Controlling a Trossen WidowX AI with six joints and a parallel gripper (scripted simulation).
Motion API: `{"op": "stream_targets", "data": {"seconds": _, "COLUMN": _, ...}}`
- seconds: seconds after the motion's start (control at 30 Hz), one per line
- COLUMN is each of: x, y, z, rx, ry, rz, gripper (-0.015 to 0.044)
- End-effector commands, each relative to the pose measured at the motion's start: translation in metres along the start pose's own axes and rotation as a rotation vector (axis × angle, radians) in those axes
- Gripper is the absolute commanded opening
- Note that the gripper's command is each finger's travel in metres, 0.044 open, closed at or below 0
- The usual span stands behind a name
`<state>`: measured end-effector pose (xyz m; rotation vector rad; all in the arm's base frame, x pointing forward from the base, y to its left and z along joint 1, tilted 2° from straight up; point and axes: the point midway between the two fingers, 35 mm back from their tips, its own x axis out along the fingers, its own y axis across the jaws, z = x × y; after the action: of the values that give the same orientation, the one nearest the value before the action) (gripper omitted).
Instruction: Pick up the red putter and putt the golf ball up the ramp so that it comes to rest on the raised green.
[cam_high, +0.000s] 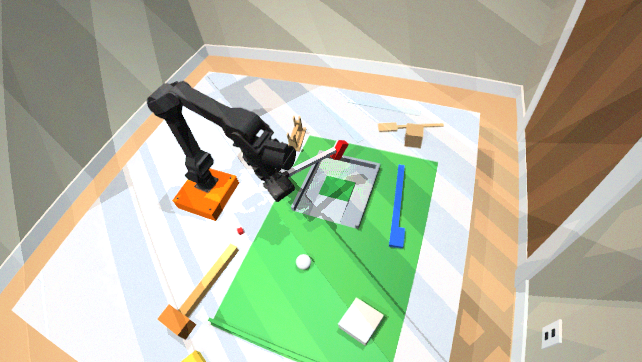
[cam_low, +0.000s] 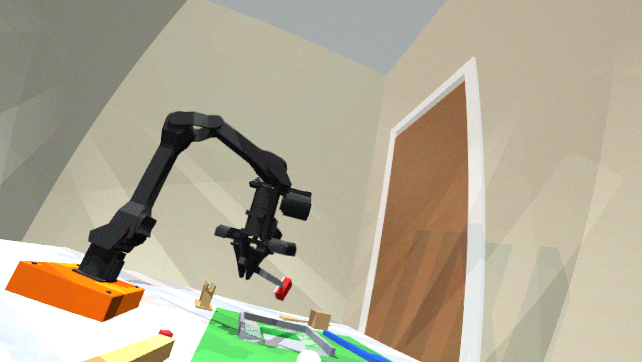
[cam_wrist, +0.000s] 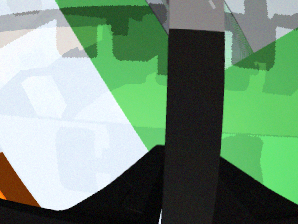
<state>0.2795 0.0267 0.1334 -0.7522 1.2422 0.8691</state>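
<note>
My gripper is shut on the grip end of the red putter and holds it in the air. The grey shaft slants out from the fingers, and the red head hangs over the far edge of the grey-framed raised green. In the wrist view the shaft runs straight up the middle over the green mat. The white golf ball rests on the green mat, well in front of the ramp and apart from the putter.
A blue bar lies on the mat right of the frame. A white block sits at the mat's near end. A wooden mallet, a small red cube, a wooden stand and the arm's orange base lie off the mat.
</note>
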Motion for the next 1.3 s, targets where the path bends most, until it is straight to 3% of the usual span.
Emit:
{"op": "stream_targets", "data": {"seconds": 0.0, "x": -0.006, "y": -0.015, "z": -0.019, "rx": 0.107, "ry": 0.012, "rz": -0.019, "gripper": 0.0}}
{"op": "stream_targets", "data": {"seconds": 0.63, "x": -0.027, "y": -0.05, "z": -0.11, "rx": 0.527, "ry": 0.067, "rz": -0.071, "gripper": 0.0}}
{"op": "stream_targets", "data": {"seconds": 1.27, "x": -0.05, "y": -0.051, "z": -0.206, "rx": 0.943, "ry": 0.121, "rz": -0.109, "gripper": 0.0}}
